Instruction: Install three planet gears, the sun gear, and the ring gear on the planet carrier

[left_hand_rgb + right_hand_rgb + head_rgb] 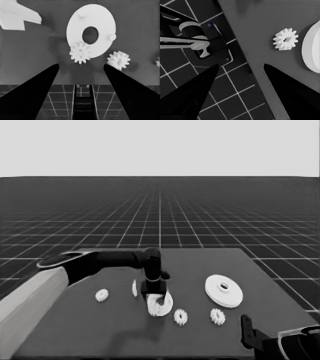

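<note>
So the left gripper point(159, 296) is out over the middle of the table point(120, 335), hovering right above the smaller round part point(91, 34), aka the planet carrier. In the left wrist view its jaws are spread wide and hold nothing. One gear point(80, 52) is already sitting on the carrier's rim, apparently on a peg, and two bare pegs point(111, 37) are visible on the disc, so I'd call this one planet gear in, two more plus the sun gear to go.

Where the rest is: a second gear point(118, 60) lies on the table just beside the carrier, another gear point(217, 316) is a bit further toward the right side, and one more gear point(102, 295) sits well apart on the left. The larger round part point(223, 290), the ring gear, is off to the right on its own, untouched. A thin white piece point(134, 288) stands just beside the gripper.

The right gripper point(248, 334) is parked at the near right corner, jaws open, not doing anything.

Next move, my guess: go for the closest loose gear, drop the jaws around it, then line its bore up with a free peg. Tooth meshing with the seated gear shouldn't matter until the sun gear goes in.
</note>
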You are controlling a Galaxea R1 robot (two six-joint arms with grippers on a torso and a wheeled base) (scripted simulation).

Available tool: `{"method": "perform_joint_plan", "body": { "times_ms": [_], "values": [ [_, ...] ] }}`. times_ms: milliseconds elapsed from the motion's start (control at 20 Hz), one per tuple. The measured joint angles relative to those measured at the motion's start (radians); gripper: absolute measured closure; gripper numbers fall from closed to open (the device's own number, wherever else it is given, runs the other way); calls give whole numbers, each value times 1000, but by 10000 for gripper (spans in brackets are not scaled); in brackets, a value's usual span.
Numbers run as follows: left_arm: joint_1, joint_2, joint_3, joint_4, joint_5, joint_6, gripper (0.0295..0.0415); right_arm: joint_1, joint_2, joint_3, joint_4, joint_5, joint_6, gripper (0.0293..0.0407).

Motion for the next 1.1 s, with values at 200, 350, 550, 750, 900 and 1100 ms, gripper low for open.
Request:
{"method": "perform_joint_plan", "body": {
  "times_ms": [200, 350, 550, 750, 900, 1100],
  "values": [
    [-27, -437, 152, -36, -65, 341, 325, 0, 0, 0, 0, 0, 0, 315],
    [-34, -585, -62, -68, -102, 642, 326, 0, 0, 0, 0, 0, 0, 315],
    [-33, -584, -139, -78, -109, 718, 326, 0, 0, 0, 0, 0, 0, 315],
    [121, -535, -248, 25, -224, 761, 326, 0, 0, 0, 0, 0, 0, 315],
    [150, -518, -284, 41, -250, 775, 326, 0, 0, 0, 0, 0, 0, 315],
    [155, -514, -292, 44, -256, 778, 326, 0, 0, 0, 0, 0, 0, 315]
  ]
}}
